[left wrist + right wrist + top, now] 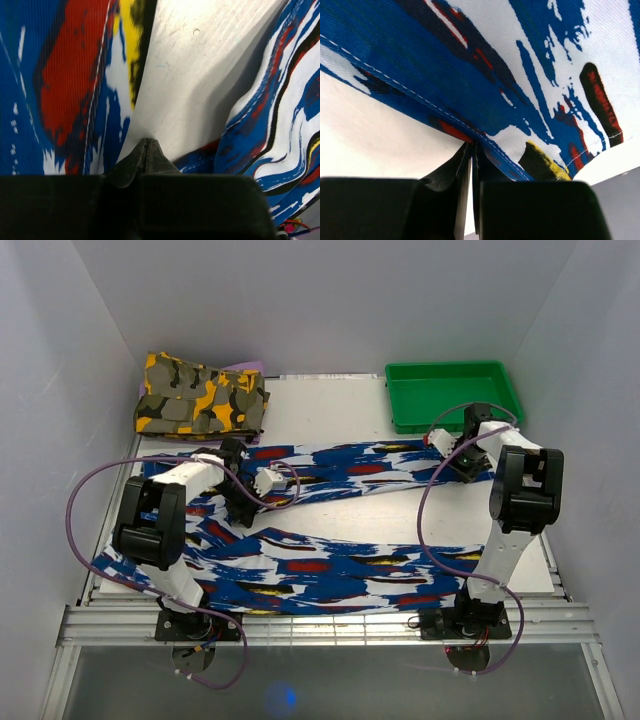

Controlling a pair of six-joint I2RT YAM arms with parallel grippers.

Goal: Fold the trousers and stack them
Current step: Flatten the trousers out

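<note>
Trousers point(330, 575) lie spread mid-frame on table point(350, 510), legs apart, first fold starting: right fingers point(462, 165) clenched on upper leg's hem, left fingers point(132, 165) pressed together, grip unclear; next, probably let go of upper leg and move right fingers toward lower.

- We are in a robotics lab test cell: plain white panels point(60, 390) wall in a pale tabletop point(330, 405).
- We see aluminium rails point(330, 625) along its near edge, where a left arm point(150, 525) and right arm point(520, 490) trail purple cables point(75, 510).
</note>
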